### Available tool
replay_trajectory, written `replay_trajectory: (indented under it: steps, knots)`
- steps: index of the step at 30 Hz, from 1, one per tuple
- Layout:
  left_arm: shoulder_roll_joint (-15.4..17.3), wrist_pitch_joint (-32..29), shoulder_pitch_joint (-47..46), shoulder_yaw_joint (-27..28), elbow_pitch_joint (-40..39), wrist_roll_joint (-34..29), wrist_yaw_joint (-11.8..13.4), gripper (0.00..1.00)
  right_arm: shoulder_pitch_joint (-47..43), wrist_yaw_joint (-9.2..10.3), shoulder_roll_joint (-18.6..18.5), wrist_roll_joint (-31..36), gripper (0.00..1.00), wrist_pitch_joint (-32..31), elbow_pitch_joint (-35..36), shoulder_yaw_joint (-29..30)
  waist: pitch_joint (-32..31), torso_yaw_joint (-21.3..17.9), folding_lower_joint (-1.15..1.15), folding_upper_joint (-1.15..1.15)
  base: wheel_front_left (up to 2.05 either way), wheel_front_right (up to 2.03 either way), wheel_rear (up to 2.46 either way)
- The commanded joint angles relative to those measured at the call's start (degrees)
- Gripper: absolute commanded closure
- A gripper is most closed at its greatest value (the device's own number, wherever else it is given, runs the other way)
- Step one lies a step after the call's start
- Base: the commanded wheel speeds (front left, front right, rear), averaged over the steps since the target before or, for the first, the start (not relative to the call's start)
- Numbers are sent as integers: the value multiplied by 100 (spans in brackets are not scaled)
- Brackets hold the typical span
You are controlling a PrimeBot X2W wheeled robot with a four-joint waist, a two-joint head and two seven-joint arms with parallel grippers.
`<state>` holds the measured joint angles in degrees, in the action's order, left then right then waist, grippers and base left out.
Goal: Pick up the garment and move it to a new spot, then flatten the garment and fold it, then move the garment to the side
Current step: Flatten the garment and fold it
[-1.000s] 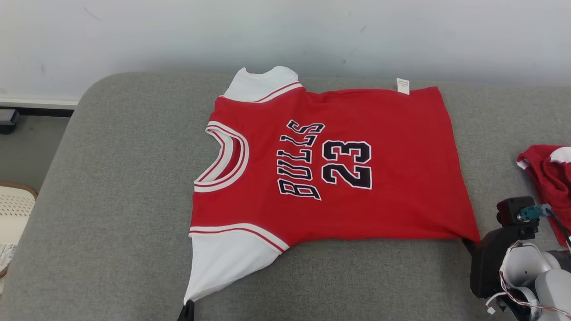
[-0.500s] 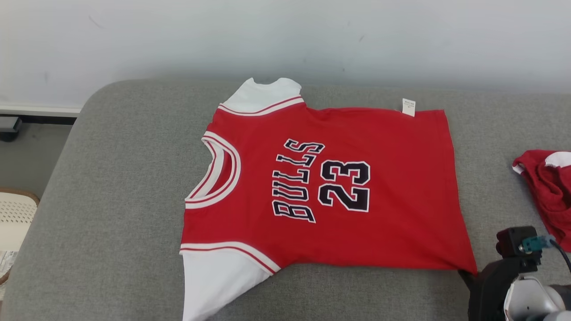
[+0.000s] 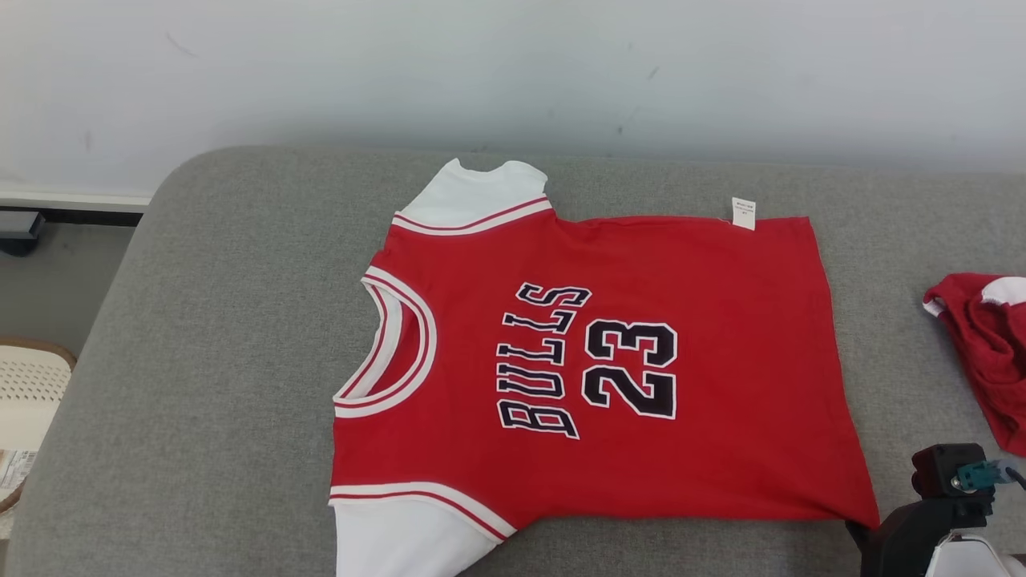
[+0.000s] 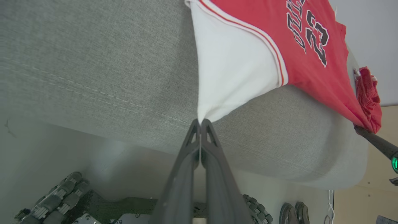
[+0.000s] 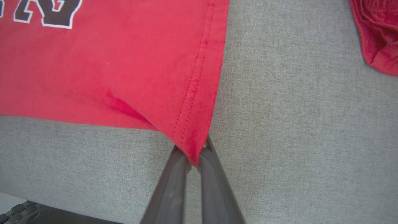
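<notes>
Nearest the robot, the left tool (image 4: 200, 122) is seen closed on the tip of the garment's white near sleeve (image 4: 230, 68), which is drawn to a point over the front edge of the grey cushion (image 3: 200, 361). The right tool (image 5: 194, 151) is closed on the near hem corner (image 5: 189, 133), and a pinch of red cloth is held between its fingers. Between the two grips the garment (image 3: 745, 385), a red jersey lettered BULLS 23, is laid face up and nearly flat on the cushion, with the collar toward the robot's left and the hem toward its right. Farther back, the far sleeve (image 3: 473, 192) and a small care label (image 3: 744, 213) are shown at the garment's rear edge, near the pale wall (image 3: 513, 72). A second red cloth (image 3: 982, 353) is seen bunched well apart at the right.

The flattening step is judged to be in hand. For the next move, both grips are to be released once the near edge is taut, and a fold is then called for. Care is needed that the sleeve is not dragged off the cushion.
</notes>
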<state>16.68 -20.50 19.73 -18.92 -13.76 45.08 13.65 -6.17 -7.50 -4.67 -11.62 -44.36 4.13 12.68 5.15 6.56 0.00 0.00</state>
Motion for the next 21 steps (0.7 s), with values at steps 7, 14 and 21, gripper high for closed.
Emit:
replay_trajectory:
  steps: [7, 14, 21]
  knots:
    - [148, -14, 72, 112, -201, 115, -26, 100, -38, 0, 67, 103, 100, 41, -3, 49, 9, -2, 0, 0, 0, 0, 0]
    - [15, 255, -186, 154, -275, 123, -169, 100, 121, 0, 122, -93, 100, 333, 5, -98, -29, -95, 0, 0, 0, 0, 0]
    - [-158, 297, -967, 80, -384, -173, -73, 100, 489, 0, 136, -8, 100, 685, -22, -235, 66, -251, 0, 0, 0, 0, 0]
